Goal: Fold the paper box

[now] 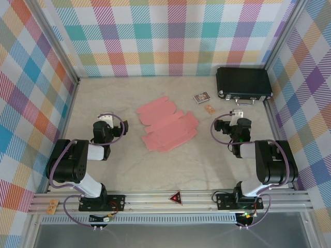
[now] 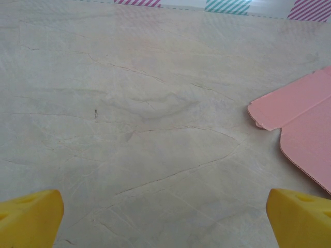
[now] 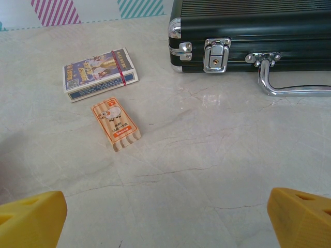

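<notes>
Our left arm (image 1: 70, 165) and right arm (image 1: 271, 165) are both folded low, elbows drawn back over the bases and forearms reaching forward, one on each side. Our left gripper (image 1: 106, 122) and right gripper (image 1: 237, 118) point away from the bases, jaws spread wide with nothing between them. Their yellow fingertips (image 2: 31, 217) sit at the bottom corners of each wrist view.
</notes>
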{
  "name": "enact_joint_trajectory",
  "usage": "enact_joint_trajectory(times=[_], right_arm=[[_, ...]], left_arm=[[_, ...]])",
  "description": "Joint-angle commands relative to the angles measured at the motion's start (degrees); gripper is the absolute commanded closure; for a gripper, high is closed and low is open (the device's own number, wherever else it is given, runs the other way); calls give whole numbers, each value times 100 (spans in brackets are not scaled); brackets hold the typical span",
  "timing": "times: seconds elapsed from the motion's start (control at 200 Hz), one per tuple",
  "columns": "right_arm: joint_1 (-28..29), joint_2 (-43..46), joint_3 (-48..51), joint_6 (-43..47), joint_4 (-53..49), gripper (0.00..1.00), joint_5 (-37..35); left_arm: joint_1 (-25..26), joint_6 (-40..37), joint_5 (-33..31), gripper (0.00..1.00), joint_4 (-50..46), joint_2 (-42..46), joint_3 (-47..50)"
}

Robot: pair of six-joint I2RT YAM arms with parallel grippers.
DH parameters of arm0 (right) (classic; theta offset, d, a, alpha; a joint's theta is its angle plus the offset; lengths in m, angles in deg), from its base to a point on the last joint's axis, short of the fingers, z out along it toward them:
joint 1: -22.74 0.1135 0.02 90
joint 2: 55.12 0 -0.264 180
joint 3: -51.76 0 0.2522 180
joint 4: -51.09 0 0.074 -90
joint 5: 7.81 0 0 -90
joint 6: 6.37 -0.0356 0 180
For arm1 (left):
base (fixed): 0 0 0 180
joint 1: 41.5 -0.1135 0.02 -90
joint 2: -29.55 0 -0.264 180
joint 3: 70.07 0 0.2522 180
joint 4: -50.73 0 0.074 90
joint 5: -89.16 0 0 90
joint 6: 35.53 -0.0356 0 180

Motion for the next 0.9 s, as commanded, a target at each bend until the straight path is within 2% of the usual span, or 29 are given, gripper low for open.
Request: enact_joint_trajectory(times=[0.0, 0.075, 0.19, 0.275, 0.32, 0.405, 0.6, 0.71, 0.9], right_arm=[[24, 108, -70, 83, 19, 1, 124], [21, 569, -211, 13, -665, 1, -35], [21, 1303, -1009, -591, -2980, 1, -312], [25, 1453, -1614, -1106, -4253, 1, -125], [38, 1455, -1871, -1501, -4756, 1, 26], [210, 1334, -2262, -1876, -5355, 1, 381], [1521, 750, -3010, -1821, -5957, 0, 516], [2080, 339, -3306, -1978, -5946, 12, 892], [2870, -454, -3664, -2166, -5820, 43, 1439]], left_arm=[[30, 34, -188, 0, -92, 114, -108], [30, 116, -453, 0, -811, 594, -318], [32, 462, -736, 0, -2555, 1210, -1060], [61, 992, -451, 0, -3392, 1303, -1640], [158, 1186, -164, 3, -3641, 1192, -1926], [549, 1270, 192, 14, -4140, 782, -2590], [1409, 1414, 997, 49, -5762, -737, -4630], [1665, 1437, 1129, 68, -6102, -1460, -5379], [1751, 1453, 1384, 93, -6553, -2610, -6469]])
